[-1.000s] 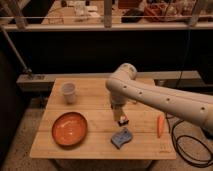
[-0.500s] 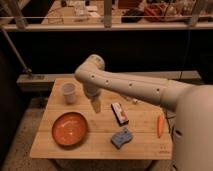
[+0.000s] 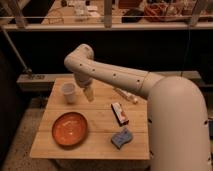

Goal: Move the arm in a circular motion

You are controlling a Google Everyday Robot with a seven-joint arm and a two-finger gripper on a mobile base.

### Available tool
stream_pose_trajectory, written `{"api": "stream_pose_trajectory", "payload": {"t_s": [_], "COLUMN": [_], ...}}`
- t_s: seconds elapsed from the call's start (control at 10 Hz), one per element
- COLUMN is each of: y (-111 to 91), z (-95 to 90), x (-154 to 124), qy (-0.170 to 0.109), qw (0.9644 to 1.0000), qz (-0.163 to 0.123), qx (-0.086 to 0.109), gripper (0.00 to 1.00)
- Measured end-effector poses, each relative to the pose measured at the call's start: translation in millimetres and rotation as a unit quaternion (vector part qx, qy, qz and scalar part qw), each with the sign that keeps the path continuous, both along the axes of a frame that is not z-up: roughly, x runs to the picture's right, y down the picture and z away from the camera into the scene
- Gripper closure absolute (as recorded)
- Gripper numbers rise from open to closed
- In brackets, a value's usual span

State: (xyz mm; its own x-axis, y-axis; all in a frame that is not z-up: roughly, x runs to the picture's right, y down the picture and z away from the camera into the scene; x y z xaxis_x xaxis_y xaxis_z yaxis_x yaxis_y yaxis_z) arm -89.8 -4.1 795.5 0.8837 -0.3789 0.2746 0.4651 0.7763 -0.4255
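I have the arm point(image 3: 107, 74) stretched over the wooden table point(image 3: 100, 120), its gripper point(image 3: 88, 94) hanging just right of the white cup point(image 3: 69, 93), finger state impossible to tell, cup nearest any leftward arc.

no readable text, labels or numbers

The arm point(image 3: 120, 77) is seen stretched from a bulky cream-white segment at lower right up and leftward to a rounded elbow joint at upper left. From that joint a short link is bent downward, and the gripper point(image 3: 89, 95) is held pointing down at its narrow tip.
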Motion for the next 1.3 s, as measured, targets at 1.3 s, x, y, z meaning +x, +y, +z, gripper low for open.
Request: {"api": "stream_pose_trajectory", "payload": {"t_s": [1.3], "y": [-48.5], "z": [32.1], "x": [299.5], "qy": [0.120], "qw": [0.9550], "qz": [0.271], "qx": [0.014], "gripper": [0.20]}}
